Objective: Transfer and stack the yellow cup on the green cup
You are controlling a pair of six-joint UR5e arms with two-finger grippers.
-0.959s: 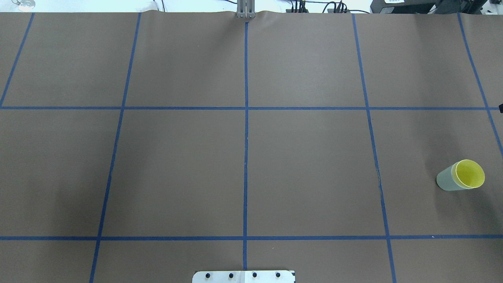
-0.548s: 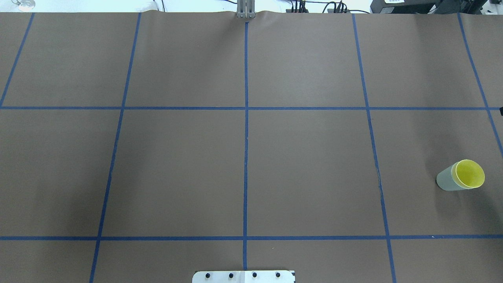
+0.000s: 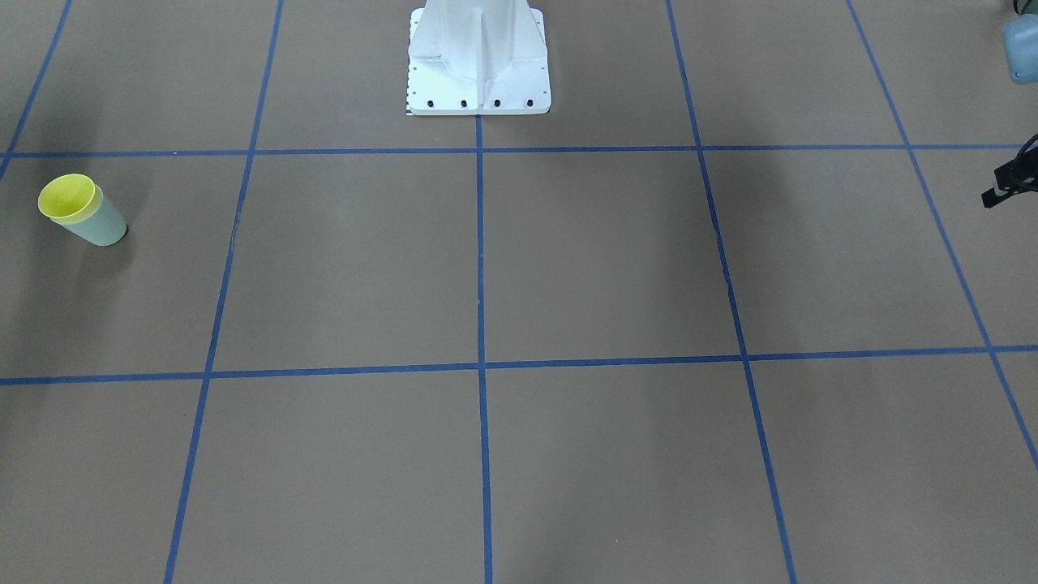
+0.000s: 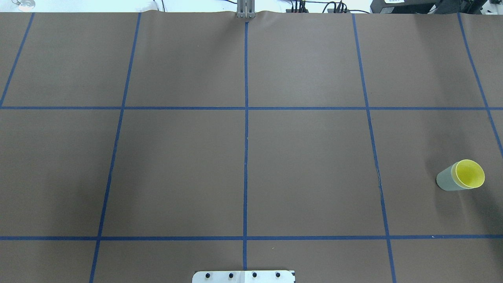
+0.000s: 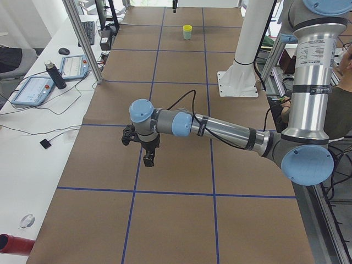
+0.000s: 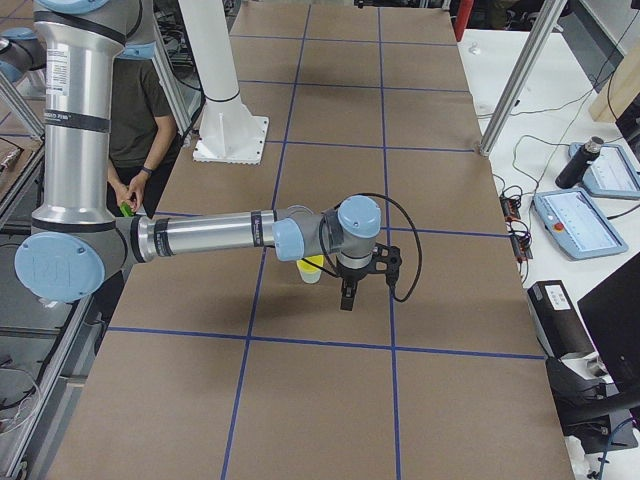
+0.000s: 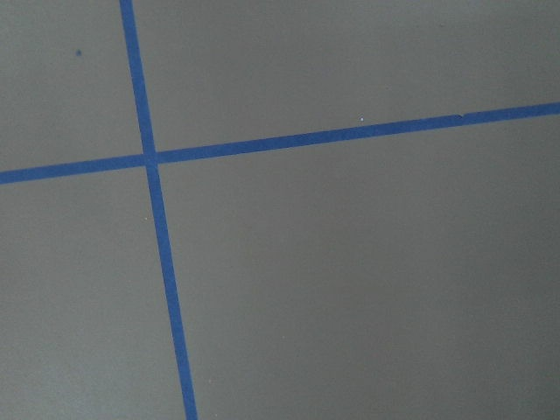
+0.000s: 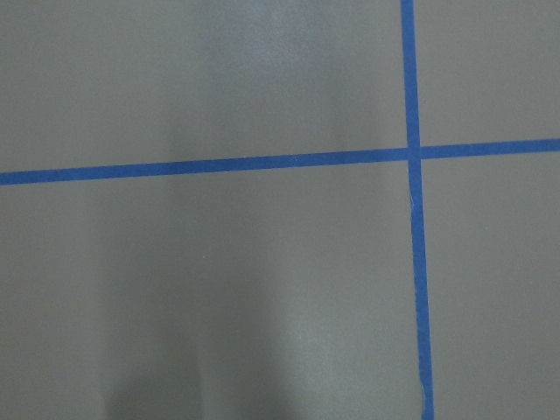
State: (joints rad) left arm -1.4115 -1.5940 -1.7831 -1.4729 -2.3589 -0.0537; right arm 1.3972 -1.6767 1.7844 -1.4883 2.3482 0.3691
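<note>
The yellow cup sits nested inside the green cup, upright, near the table's right edge in the overhead view. The pair shows at the far left of the front-facing view, yellow cup in green cup. In the exterior right view the cups stand just behind my right gripper, which hangs above the table beside them. My left gripper hangs over the table's other end, and a part of it shows at the front-facing view's right edge. Both grippers are open.
The white robot pedestal stands at the table's near middle edge. Blue tape lines grid the brown table cover. A side desk with tablets and a bottle flanks the table. A person stands by the right arm's base.
A small dark tip at the overhead view's right edge has left the view. The nested cups have not moved.
</note>
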